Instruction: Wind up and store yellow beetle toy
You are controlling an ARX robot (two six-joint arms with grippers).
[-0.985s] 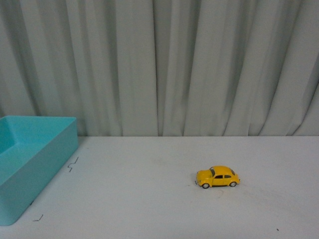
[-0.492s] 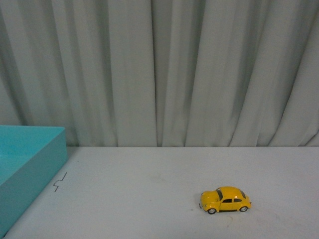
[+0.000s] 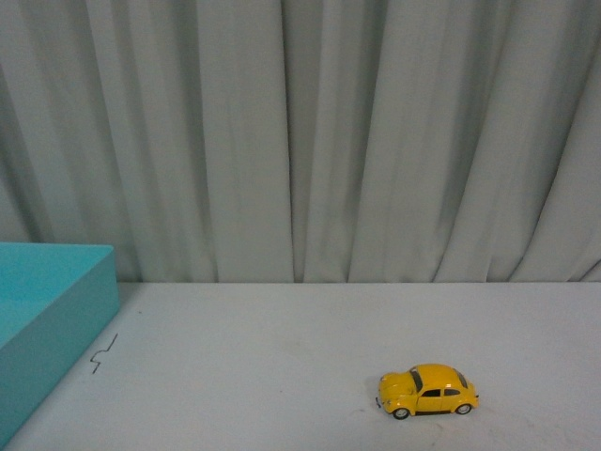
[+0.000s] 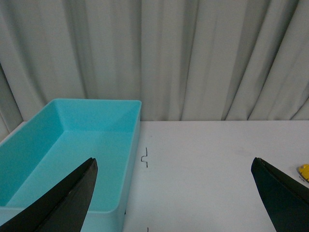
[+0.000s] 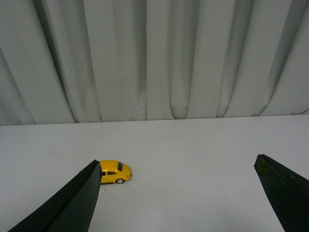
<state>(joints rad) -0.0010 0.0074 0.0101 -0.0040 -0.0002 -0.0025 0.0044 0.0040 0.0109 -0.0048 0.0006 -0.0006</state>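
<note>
Risk is in the grasp. The yellow beetle toy (image 3: 427, 391) stands on its wheels at the lower right of the front view, well apart from the teal box (image 3: 66, 329) at the left edge. Your left gripper (image 4: 173, 164) and right gripper (image 5: 177, 162) gape wide, holding nothing. Close off-centre and it may roll away.

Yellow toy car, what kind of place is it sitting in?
Probably a robot practice setup, not a playroom: a white table, a plain grey curtain behind it, and the yellow beetle toy and a turquoise bin.
</note>
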